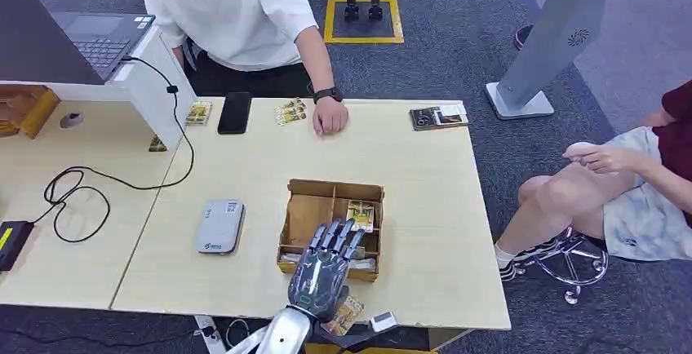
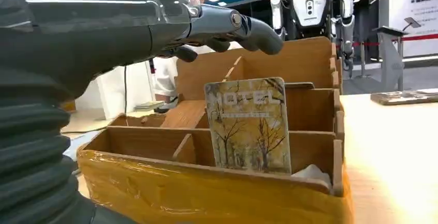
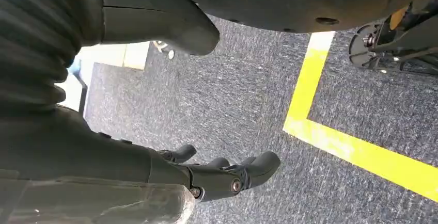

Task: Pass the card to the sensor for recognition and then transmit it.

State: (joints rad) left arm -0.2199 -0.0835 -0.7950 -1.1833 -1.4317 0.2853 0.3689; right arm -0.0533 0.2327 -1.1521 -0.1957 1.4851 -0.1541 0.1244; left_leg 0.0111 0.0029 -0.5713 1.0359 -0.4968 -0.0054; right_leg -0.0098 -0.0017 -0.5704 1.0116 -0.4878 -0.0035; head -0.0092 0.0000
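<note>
The left hand (image 1: 325, 266) hovers over the near part of the wooden box (image 1: 295, 205), which stands on the table (image 1: 424, 207) right of the grey sensor (image 1: 219, 226). Its fingers (image 1: 336, 236) are extended and a little apart, and they hold nothing. The card (image 2: 249, 125), printed with autumn trees, stands upright in a near compartment of the box, leaning on the divider behind it, and the fingers pass above its top edge without touching it. Another card (image 1: 361, 214) lies in the far right compartment. The step in hand seems to be the first one, the reach for a card; the pick is not yet done. The next move asks the hand to come down and pinch the top edge of the standing card between thumb and fingers, then lift it straight out and carry it left to the sensor. The right hand (image 3: 227, 175) hangs over the carpet, fingers extended with nothing in them, though this view is poor for judging.

A person's hand (image 1: 330, 115) rests on the far edge of the table.
</note>
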